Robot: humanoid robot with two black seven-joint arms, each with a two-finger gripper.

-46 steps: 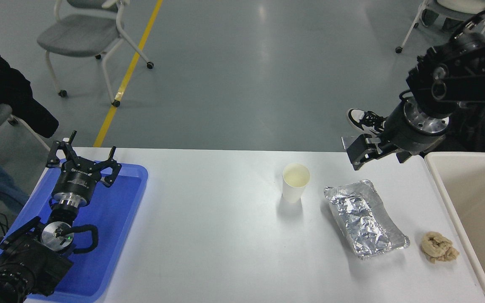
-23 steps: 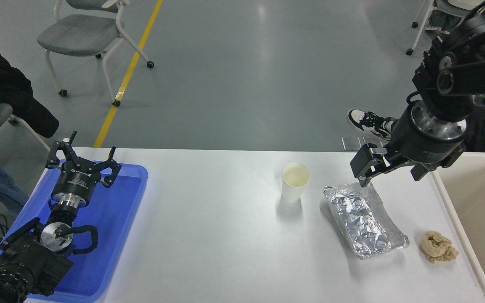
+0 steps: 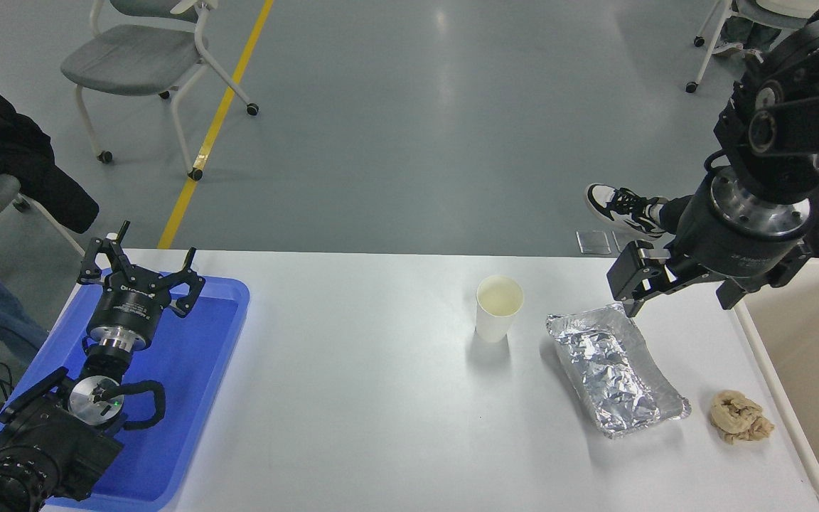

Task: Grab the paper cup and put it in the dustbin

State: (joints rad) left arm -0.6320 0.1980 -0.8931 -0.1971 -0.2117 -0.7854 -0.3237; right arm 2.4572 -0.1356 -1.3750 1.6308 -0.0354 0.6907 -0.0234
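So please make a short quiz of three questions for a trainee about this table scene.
1. True or false: the cup stands upright on the table.
2. What lies directly between the cup and the dustbin? A) blue tray B) foil tray C) chair
3. Fill in: the left gripper is parked over the ____ tray.

Key: 1 true; 2 B, the foil tray; 3 blue.

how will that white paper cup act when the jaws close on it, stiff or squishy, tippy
The paper cup looks empty, only its pale inside showing, so it is probably very light. Its thin paper wall would likely dent under a hard squeeze. It stands upright on a base narrower than its rim, so a sideways nudge from the right gripper could tip it, then it may roll.
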